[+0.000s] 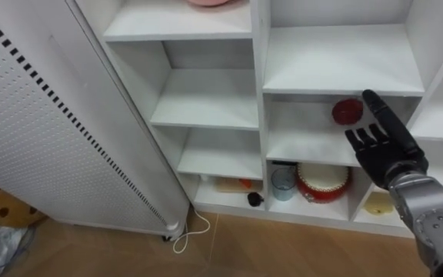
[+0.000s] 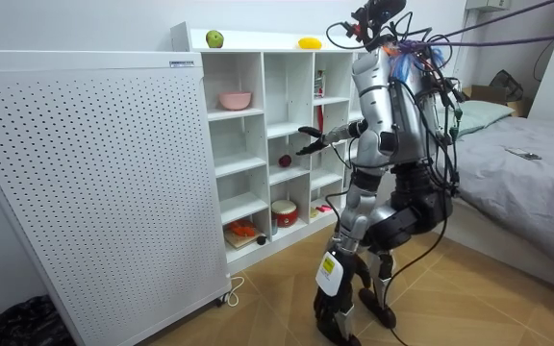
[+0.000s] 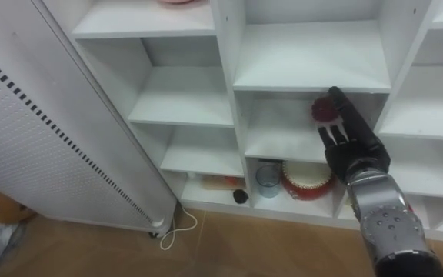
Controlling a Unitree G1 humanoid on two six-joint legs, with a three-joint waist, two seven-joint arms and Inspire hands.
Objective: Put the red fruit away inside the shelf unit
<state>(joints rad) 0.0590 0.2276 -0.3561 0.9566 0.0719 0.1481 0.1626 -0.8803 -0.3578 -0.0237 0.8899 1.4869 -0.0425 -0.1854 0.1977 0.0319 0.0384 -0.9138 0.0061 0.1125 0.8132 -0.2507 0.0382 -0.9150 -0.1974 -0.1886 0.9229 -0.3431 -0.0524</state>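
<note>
I stand in front of a white shelf unit [image 1: 259, 69]. A dark red apple [image 1: 347, 111] lies on the middle shelf of its centre column, also seen in the room view as the apple [image 2: 284, 160]. My right hand [image 1: 379, 146] is open, fingers straight and pointing up, just right of the apple and in front of it, holding nothing. In the room view the right hand [image 2: 311, 144] reaches toward that shelf. A green apple [image 2: 214, 38] and a yellow fruit [image 2: 309, 42] rest on top of the unit.
A white perforated panel [image 1: 44, 131] stands left of the shelves. The bottom row holds a red round tin [image 1: 323, 182], a blue cup [image 1: 283, 183], a small dark fruit [image 1: 255, 198] and a yellow object [image 1: 379, 202]. A pink bowl [image 2: 236, 100] sits higher up. A bed [image 2: 517, 183] is behind me.
</note>
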